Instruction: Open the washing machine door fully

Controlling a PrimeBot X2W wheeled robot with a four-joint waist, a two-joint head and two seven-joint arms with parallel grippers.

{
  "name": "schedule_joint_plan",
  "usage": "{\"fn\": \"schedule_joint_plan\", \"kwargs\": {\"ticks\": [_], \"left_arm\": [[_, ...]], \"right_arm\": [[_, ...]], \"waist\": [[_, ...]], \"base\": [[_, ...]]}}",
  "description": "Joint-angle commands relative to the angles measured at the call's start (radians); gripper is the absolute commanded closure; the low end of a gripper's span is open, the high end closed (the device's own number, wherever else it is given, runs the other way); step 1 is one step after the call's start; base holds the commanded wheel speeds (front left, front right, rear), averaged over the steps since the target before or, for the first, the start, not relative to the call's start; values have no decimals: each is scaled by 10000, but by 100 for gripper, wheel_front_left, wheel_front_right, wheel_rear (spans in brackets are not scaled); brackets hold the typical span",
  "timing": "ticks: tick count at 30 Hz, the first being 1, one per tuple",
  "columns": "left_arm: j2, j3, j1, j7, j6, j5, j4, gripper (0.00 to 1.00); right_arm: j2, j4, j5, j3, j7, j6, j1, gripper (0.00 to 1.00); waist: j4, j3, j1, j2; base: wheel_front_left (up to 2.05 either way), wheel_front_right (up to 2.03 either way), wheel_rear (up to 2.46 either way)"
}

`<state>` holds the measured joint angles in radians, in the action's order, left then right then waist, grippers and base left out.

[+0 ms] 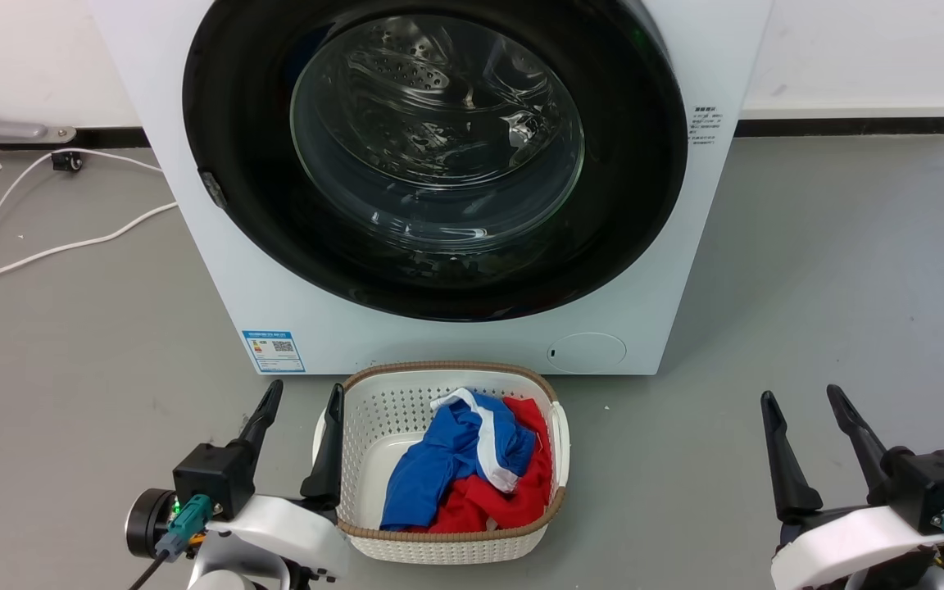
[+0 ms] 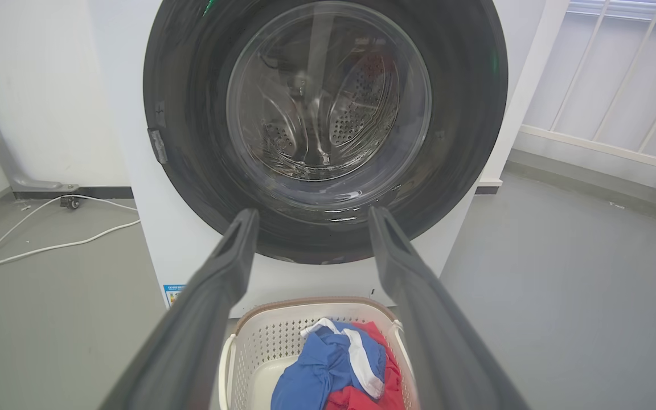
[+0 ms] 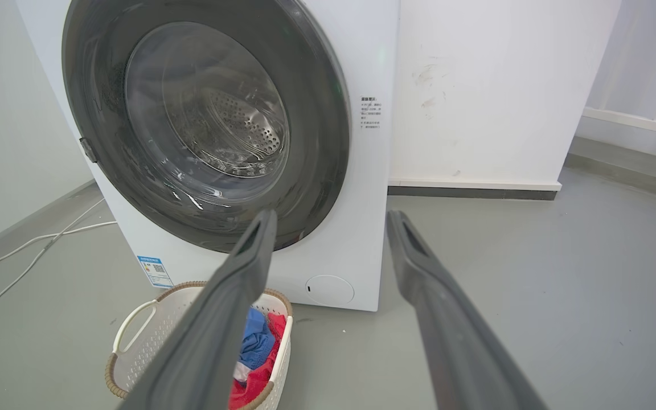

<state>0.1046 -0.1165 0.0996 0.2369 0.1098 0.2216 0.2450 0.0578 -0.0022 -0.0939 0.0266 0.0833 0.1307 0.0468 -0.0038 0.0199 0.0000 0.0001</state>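
The white washing machine (image 1: 267,311) (image 2: 180,239) (image 3: 362,228) stands straight ahead on the grey floor. Its round glossy black washing machine door (image 1: 636,180) (image 2: 191,85) (image 3: 322,142) lies flat against the front, the steel drum showing through the clear glass bowl. A small grey latch tab (image 1: 211,188) sits on the door's left rim. My left gripper (image 1: 305,395) (image 2: 312,219) hovers open low at the left, well short of the door. Low at the right, my right gripper (image 1: 804,399) (image 3: 331,219) is open too, with nothing between its fingers.
A white laundry basket (image 1: 365,410) (image 2: 259,330) (image 3: 134,341) with blue and red clothes sits on the floor right before the machine, beside my left fingers. White cables (image 1: 70,242) trail over the floor at the left. Open floor lies to the right of the machine.
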Motion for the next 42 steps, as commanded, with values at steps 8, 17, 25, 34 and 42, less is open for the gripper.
{"fn": "schedule_joint_plan", "kwargs": {"ticks": [8,17,25,34,42], "left_arm": [[-39,69,50,212,-37,-468,77,0],[-58,138,27,307,-55,-731,207,0],[-78,236,-15,286,-80,-627,269,0],[-65,276,-27,286,-77,-637,299,0],[-63,310,-54,286,-116,-652,275,0]], "right_arm": [[-71,-67,331,-23,130,-1,130,0],[-86,17,397,-27,205,-1,101,0],[-89,167,149,4,265,-1,6,0],[-89,267,56,15,341,-1,-41,0],[-90,361,-150,43,298,1,-79,100]], "waist": [[-26,10,0,-1],[-41,-10,0,-1],[-68,-41,0,-1],[-64,-39,0,-1],[-45,-61,0,-1]], "base": [[0,0,0],[0,0,0],[0,0,0],[0,0,0],[0,0,0]]}}
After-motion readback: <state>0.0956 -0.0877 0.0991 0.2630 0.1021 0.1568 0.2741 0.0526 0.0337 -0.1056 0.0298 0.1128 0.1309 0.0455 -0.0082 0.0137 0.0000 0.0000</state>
